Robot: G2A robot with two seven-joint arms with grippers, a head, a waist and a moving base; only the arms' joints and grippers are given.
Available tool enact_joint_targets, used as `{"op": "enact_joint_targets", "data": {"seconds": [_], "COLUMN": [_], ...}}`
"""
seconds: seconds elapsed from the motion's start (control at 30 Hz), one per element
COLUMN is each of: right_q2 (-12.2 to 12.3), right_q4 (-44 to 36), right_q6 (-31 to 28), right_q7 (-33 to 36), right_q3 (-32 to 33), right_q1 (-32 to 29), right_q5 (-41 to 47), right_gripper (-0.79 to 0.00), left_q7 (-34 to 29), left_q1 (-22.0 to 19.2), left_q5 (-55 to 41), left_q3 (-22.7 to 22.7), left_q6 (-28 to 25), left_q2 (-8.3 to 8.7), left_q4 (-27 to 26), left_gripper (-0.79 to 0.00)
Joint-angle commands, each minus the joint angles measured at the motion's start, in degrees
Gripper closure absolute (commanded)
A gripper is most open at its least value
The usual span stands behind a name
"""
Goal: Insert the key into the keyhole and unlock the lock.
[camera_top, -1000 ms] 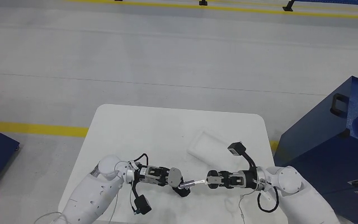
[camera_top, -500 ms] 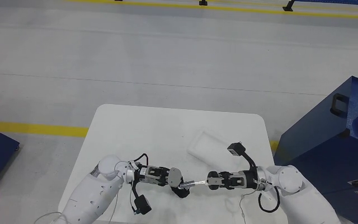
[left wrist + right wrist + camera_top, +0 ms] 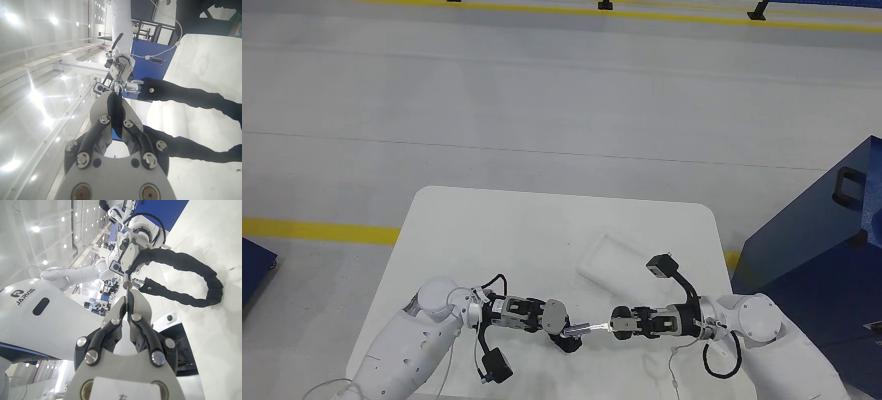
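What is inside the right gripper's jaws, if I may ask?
The key, clamped by its dark head; its shaft meets the lock cylinder, hiding any inserted tip.

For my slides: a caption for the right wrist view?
Right hand pinches the key at the silver cylinder; left hand holds the black-sleeved lock.

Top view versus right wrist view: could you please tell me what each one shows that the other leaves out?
The top view adds the table's full outline, a flat white rectangular thing on it, and the yellow floor line. The right wrist view adds close detail: the right gripper shut on the key, the key's tip at the silver cylinder, and the whole black chain loop. Both show the left gripper holding the lock, facing the right gripper above the table.
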Motion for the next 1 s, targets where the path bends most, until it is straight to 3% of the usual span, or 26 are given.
{"op": "enact_joint_targets", "data": {"seconds": [0.0, 0.97], "right_q2": [-0.1, -1.3], "right_q4": [0.0, 0.5], "right_q6": [0.3, 4.4], "right_q7": [0.1, -0.3], "right_q3": [-0.1, -1.8], "right_q1": [0.1, 1.8], "right_q5": [0.0, -0.3], "right_gripper": [0.000, 0.000], "left_q7": [0.0, 0.0], "left_q1": [0.0, 0.0], "left_q5": [0.0, 0.0], "left_q3": [0.0, 0.0], "left_q6": [0.0, 0.0], "left_q2": [0.00, 0.00], "left_q4": [0.0, 0.0], "left_gripper": [0.000, 0.000]}}
